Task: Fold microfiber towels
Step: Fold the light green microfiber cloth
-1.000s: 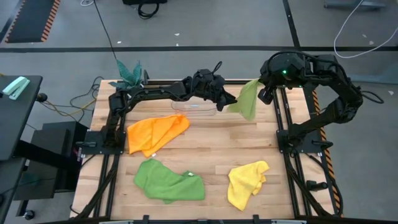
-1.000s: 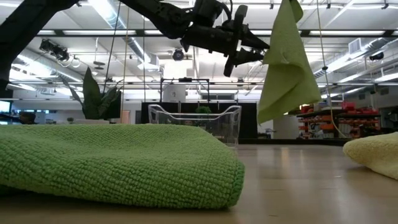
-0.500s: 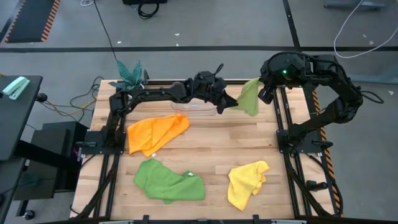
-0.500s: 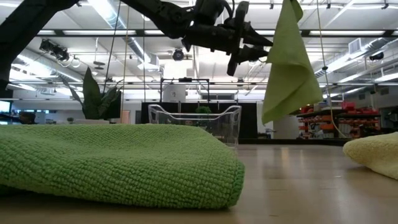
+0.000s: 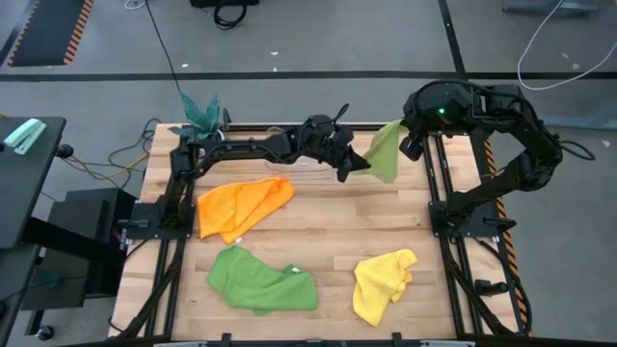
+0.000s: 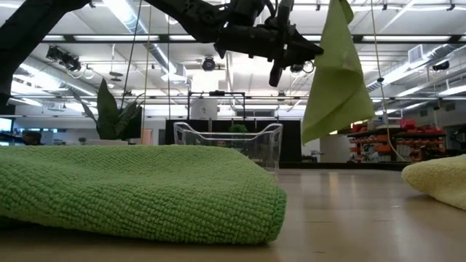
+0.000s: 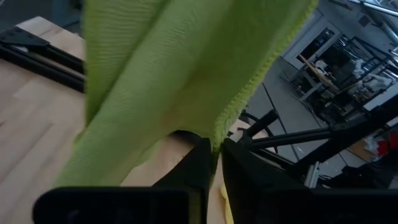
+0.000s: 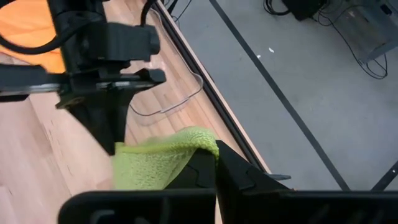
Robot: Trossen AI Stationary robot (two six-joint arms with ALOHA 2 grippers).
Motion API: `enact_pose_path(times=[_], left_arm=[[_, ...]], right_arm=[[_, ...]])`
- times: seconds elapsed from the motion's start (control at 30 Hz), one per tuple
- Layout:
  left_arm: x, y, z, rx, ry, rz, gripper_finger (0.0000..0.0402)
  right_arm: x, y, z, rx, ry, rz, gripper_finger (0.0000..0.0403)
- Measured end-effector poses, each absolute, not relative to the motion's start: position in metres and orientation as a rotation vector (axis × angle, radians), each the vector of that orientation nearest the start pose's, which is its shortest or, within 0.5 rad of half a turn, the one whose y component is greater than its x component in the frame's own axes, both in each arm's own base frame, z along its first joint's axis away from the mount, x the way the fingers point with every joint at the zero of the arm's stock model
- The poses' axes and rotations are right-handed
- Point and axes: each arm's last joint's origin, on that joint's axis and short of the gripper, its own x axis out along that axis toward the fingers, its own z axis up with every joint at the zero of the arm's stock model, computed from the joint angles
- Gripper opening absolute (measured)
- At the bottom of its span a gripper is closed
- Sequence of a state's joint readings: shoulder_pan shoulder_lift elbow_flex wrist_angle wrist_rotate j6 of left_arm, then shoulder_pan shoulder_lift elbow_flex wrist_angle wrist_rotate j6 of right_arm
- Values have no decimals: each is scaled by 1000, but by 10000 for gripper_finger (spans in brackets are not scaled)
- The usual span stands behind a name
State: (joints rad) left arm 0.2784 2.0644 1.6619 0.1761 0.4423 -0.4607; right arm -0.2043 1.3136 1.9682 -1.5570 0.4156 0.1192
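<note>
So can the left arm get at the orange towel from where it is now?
Probably yes: the orange towel lies uncovered below the left arm, but the left gripper is pinching the light green towel the right gripper holds up.

Grey concrete floor (image 5: 289, 39) w/ black seam lines surrounds the light wooden butcher-block table (image 5: 318, 222). Black floor mat (image 5: 48, 29), orange-striped edge, at far corner. Ceiling strip lights (image 6: 124, 14) overhead; orange shelving (image 6: 378, 142) in bkgd.

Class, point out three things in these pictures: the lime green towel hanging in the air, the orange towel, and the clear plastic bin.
lime green towel (image 6: 336, 80), low view, middle of the hanging cloth.
orange towel (image 5: 241, 204), high view, centre of the cloth.
clear plastic bin (image 6: 227, 140), low view, its front wall.
</note>
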Motion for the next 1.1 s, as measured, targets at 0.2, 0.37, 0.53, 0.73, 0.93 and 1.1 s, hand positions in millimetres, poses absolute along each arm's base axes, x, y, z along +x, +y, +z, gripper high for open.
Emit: enact_pose_path(times=[0.2,0.37,0.53,0.73,0.93,1.1], left_arm=[[470,121,274,-538,247,-113,63],[470,121,274,-538,247,-111,64],[471,121,275,-541,243,-113,12],[471,121,278,-565,213,-116,7],[473,121,291,-584,181,-124,5],[468,125,315,-546,147,-124,4]], right_arm=[[163,-46,482,12,871,-629,0],[163,-46,482,12,872,-628,0],[163,-46,482,6,871,-640,0],[160,-46,482,4,880,-642,0],[143,-43,488,14,834,-664,0],[121,-38,495,67,759,-686,0]])
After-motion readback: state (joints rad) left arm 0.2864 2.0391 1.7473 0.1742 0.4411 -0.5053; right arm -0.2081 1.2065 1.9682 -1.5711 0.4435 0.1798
